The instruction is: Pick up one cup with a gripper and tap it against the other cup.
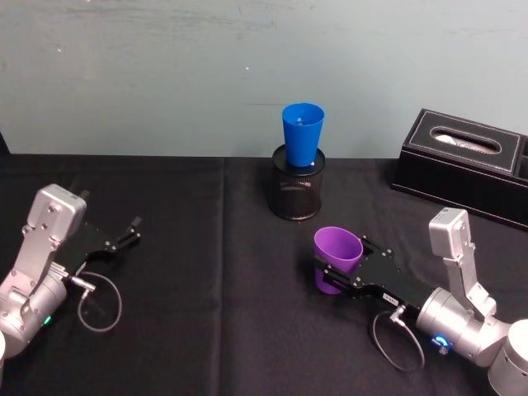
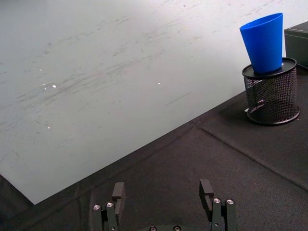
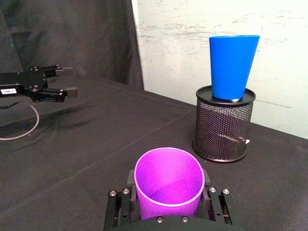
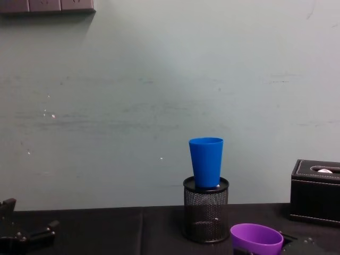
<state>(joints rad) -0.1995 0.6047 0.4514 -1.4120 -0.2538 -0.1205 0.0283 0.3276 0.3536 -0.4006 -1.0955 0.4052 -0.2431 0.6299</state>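
The right gripper [image 1: 340, 268], lower right of centre in the head view, has its fingers closed round the purple cup [image 1: 337, 250], which stands about upright, with the blue cup [image 1: 303, 132] standing on the mesh pen holder [image 1: 297, 194] higher in the frame. The grasp looks made; the next move probably calls for letting go of the cup. The left gripper [image 1: 132, 229] sits at the left, spread and empty.

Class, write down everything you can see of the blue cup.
The blue cup looks like bright plastic, tall, tapered, wider at its open mouth. It stands upright, mouth up, its narrow base resting on the top of the black mesh pen holder near the wall. Only the holder touches it; the purple cup in the right gripper is apart.
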